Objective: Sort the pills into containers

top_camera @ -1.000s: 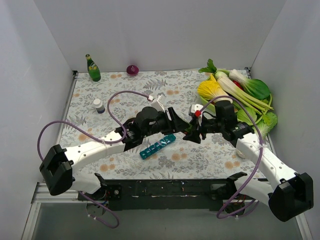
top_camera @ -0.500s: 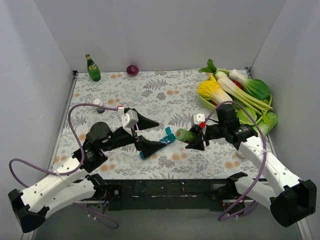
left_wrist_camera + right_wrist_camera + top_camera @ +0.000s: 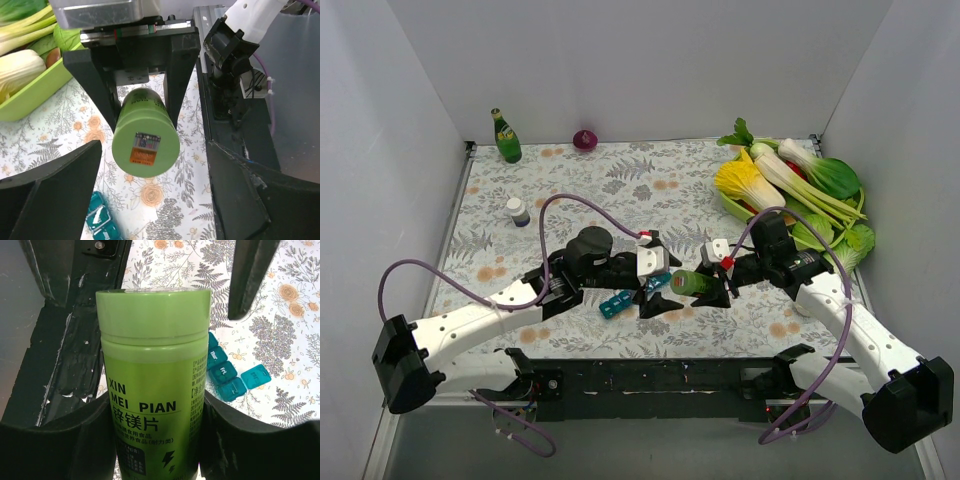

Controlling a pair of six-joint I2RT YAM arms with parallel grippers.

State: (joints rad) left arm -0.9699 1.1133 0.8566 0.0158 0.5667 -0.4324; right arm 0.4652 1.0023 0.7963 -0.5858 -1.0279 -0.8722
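Note:
My right gripper point(image 3: 713, 285) is shut on a small green jar point(image 3: 690, 282), held level above the table with its lidded end pointing left. In the right wrist view the jar point(image 3: 155, 380) fills the space between my right gripper's point(image 3: 155, 440) pads. My left gripper point(image 3: 665, 283) is open, its fingers on either side of the jar's lid end point(image 3: 145, 145) without touching it. The teal containers point(image 3: 618, 303) lie on the table below, partly hidden by the left gripper; they also show beside the jar point(image 3: 227, 375), one lid flipped open. No pills are in view.
A small white bottle point(image 3: 518, 211) stands at the left. At the back are a green glass bottle point(image 3: 505, 137) and a purple round object point(image 3: 585, 139). A green tray of vegetables point(image 3: 790, 185) fills the back right. The black base rail point(image 3: 660, 380) runs along the near edge.
My left gripper opened, swung away to the left, then came back to the jar's lid end. The right gripper kept hold of the jar and shifted slightly lower.

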